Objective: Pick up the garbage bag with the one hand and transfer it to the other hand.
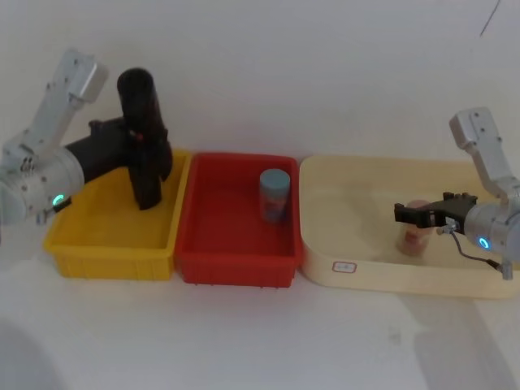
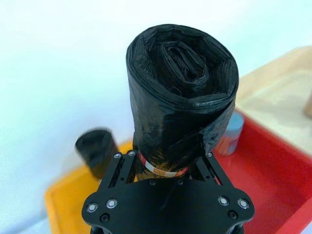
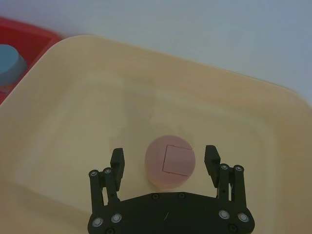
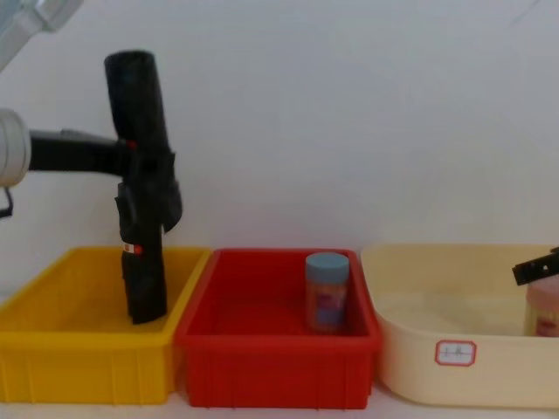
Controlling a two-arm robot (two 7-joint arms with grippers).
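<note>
The left claw point(image 1: 140, 138) point(image 2: 168, 158) point(image 4: 131, 148) is clamped on the garbage bag point(image 1: 136, 93) point(image 2: 183, 83) point(image 4: 131, 96). Its fingers point(image 2: 127, 163) press in from both sides at the red-and-white label band point(image 2: 163, 169). The roll stands nearly upright, and most of its length rises above the claw, with a shorter part hanging below the grip. The claw holds it in the air over the yellow bin point(image 1: 110, 260) point(image 4: 87, 367).

Just below this claw a second roll point(image 1: 148, 183) point(image 2: 96, 151) point(image 4: 144, 279) of the same kind stands on end inside the yellow bin. Whether the two rolls touch cannot be told.

Beyond the left claw, towards the other arm, is the red bin point(image 1: 236, 264) point(image 4: 275, 371). A blue-lidded jar point(image 1: 275, 195) point(image 2: 231, 131) point(image 3: 7, 63) point(image 4: 327, 292) stands upright in it.

The right claw point(image 1: 404, 215) point(image 3: 164, 153) point(image 4: 537, 266) is well apart from the left one, low inside the cream tub point(image 1: 390, 276) point(image 3: 73, 97) point(image 4: 410, 367). Its jaws are spread wide and grip nothing. A pink-lidded jar point(image 1: 416, 236) point(image 3: 170, 161) stands between the fingers point(image 3: 117, 161), with a gap showing on each side.

All three containers sit side by side on the white surface point(image 1: 244, 341).
</note>
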